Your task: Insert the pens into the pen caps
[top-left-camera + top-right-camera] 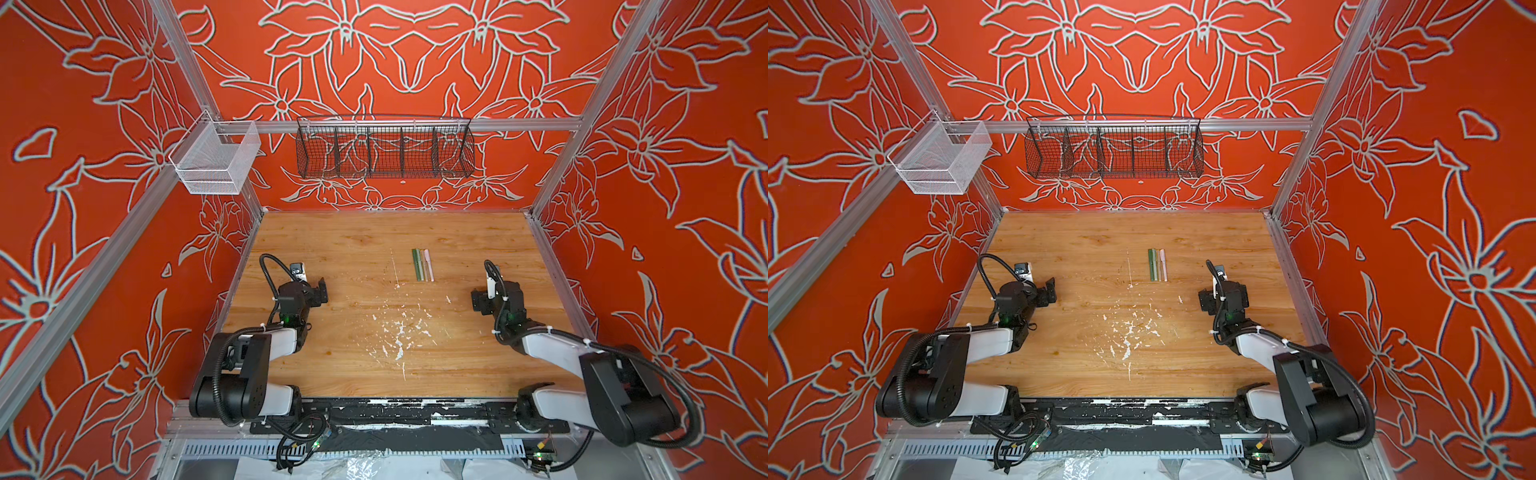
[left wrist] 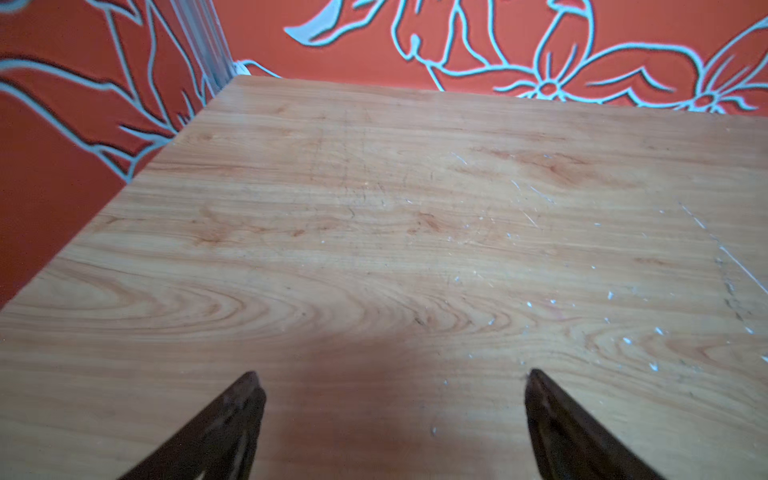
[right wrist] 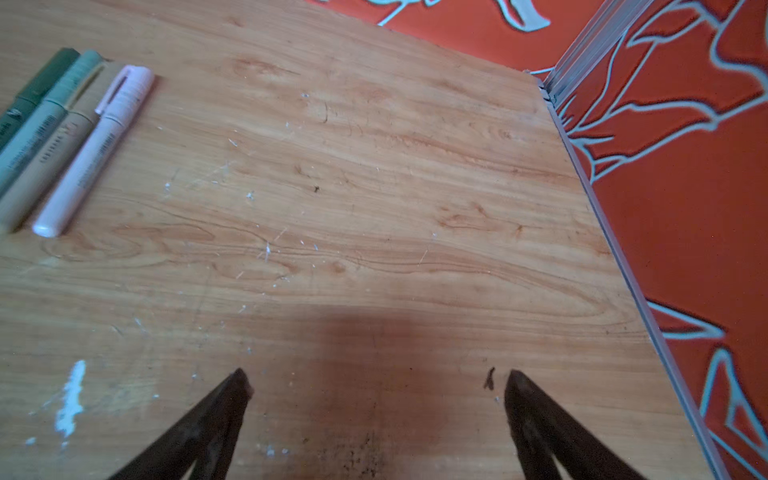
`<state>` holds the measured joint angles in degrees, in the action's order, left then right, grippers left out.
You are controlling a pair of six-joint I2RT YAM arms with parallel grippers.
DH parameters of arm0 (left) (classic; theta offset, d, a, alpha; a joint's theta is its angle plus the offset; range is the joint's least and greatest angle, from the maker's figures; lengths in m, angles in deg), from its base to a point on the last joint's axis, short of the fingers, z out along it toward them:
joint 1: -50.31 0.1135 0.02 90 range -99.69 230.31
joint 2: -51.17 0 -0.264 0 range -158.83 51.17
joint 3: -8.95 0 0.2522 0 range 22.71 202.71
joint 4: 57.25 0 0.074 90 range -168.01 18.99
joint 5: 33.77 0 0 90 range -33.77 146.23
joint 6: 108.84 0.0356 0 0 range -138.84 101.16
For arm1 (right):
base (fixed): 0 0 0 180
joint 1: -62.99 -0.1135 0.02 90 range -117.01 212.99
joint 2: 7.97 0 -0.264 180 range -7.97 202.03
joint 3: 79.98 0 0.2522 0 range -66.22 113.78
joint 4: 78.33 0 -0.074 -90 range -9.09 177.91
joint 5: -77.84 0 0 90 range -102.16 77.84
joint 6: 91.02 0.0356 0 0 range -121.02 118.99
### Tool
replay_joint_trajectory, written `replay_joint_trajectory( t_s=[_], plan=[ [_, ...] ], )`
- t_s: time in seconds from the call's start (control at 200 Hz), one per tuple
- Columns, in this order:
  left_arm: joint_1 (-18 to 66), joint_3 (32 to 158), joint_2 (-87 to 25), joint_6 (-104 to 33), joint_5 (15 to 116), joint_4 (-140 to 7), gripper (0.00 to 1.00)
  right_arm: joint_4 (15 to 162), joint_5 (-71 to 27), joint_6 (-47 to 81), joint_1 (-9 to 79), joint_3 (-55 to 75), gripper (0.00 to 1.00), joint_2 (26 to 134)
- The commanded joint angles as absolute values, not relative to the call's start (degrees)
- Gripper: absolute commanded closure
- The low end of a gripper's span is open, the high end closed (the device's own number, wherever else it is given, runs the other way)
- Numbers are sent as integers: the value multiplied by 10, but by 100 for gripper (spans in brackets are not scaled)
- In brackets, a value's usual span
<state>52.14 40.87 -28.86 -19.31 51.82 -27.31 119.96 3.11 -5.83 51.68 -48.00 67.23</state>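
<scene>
The left end effector [image 2: 390, 376] has its jaws spread wide with nothing between them, over a bare stretch of table [image 2: 374, 208]. The right end effector [image 3: 376, 372] is spread just as wide and grips nothing, its dark fingertips [image 3: 237, 386] over the wood. Whether either one touches the surface cannot be told. In both top views the left end effector [image 1: 321, 290] sits near the table's left edge and the right end effector [image 1: 478, 301] toward its right edge. Both are well apart from the pens [image 1: 423, 265], which lie in a tight row at the far middle of the table, beyond a scatter of white flecks [image 1: 399, 332]. From above the pens read only as thin coloured sticks. The right wrist view shows them closer, side by side and touching: dark green, light green, tan and pale pink, with the pen caps [image 3: 131, 83] seated on their ends. The left wrist view takes in only table and the red patterned wall [image 2: 62, 145].
</scene>
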Motion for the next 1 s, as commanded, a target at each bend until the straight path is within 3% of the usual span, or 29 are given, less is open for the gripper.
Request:
replay_joint_trajectory(
  t_s=[0.0, 0.04, 0.11, 0.25, 0.991],
  plan=[
    [523, 407, -286, -199, 543, -282, 4, 1463, 2, -32, 567, -530, 3, 739],
    [523, 408, -286, -199, 544, -283, 4, 1508, 7, -24, 575, -543, 3, 758],
    [523, 407, -287, -200, 543, -282, 4, 1377, -12, -20, 579, -511, 3, 717],
    [523, 407, -287, -200, 543, -282, 4, 1321, -52, -11, 601, -470, 3, 733],
    [523, 408, -286, -199, 542, -282, 4, 1362, -60, -10, 606, -484, 3, 739]
  ],
)
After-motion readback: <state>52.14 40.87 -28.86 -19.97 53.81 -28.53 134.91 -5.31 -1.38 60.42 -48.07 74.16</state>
